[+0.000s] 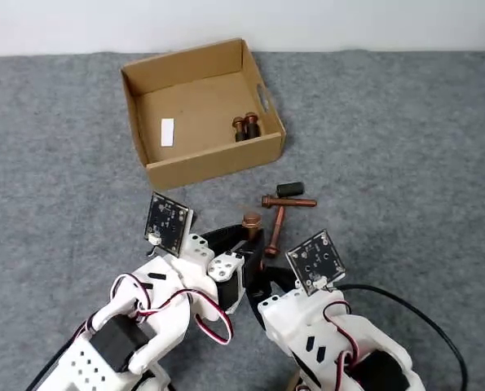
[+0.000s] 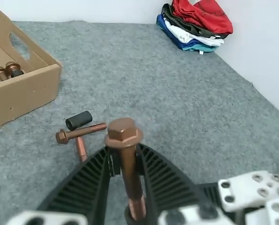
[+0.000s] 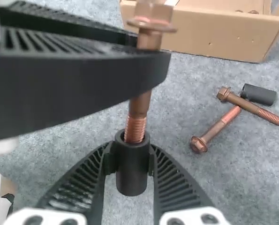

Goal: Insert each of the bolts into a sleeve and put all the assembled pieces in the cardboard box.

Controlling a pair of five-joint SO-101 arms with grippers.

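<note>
My left gripper [image 2: 123,161] is shut on a copper bolt [image 2: 126,164], held upright with its hex head up. My right gripper [image 3: 130,164] is shut on a black sleeve [image 3: 130,164] directly beneath it, and the bolt's threaded tip [image 3: 134,129] sits in the sleeve's mouth. In the high view the bolt head [image 1: 251,221] shows between the two arms. Two loose bolts [image 1: 288,201] [image 1: 275,231] and a loose black sleeve [image 1: 289,189] lie on the carpet just beyond. The cardboard box [image 1: 140,98] holds two assembled pieces [image 1: 245,126] in its near right corner.
Grey carpet covers the table. A pile of folded clothes [image 2: 195,23] lies by the wall, far from the arms. A white label [image 1: 167,132] sticks to the box floor. A black cable [image 1: 413,314] runs behind the right arm.
</note>
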